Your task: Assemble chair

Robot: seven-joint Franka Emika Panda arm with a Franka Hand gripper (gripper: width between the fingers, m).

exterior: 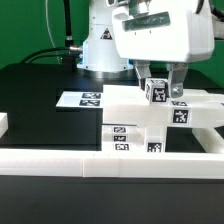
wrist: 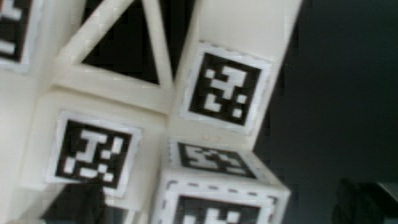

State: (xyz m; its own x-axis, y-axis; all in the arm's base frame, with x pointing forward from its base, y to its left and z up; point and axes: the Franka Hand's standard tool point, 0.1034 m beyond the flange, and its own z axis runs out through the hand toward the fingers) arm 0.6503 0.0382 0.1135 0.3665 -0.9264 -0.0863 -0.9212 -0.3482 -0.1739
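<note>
The chair parts are white blocks with black-and-white tags, clustered at the table's front right (exterior: pixel 140 135). A small tagged cube (exterior: pixel 155 92) sits on top of the cluster. My gripper (exterior: pixel 157 96) hangs straight over it, with one finger on each side. In the wrist view the cube (wrist: pixel 222 190) lies between the dark fingers (wrist: pixel 80 205), with a gap showing on both sides. My gripper (wrist: pixel 222 208) is open. A slotted panel (wrist: pixel 71 70) and other tagged parts (wrist: pixel 222 85) lie just beyond the cube.
The marker board (exterior: pixel 85 99) lies flat on the black table at the exterior view's left of the parts. A long white border rail (exterior: pixel 90 165) runs along the front and turns up the right side (exterior: pixel 213 128). The robot base (exterior: pixel 100 45) stands behind.
</note>
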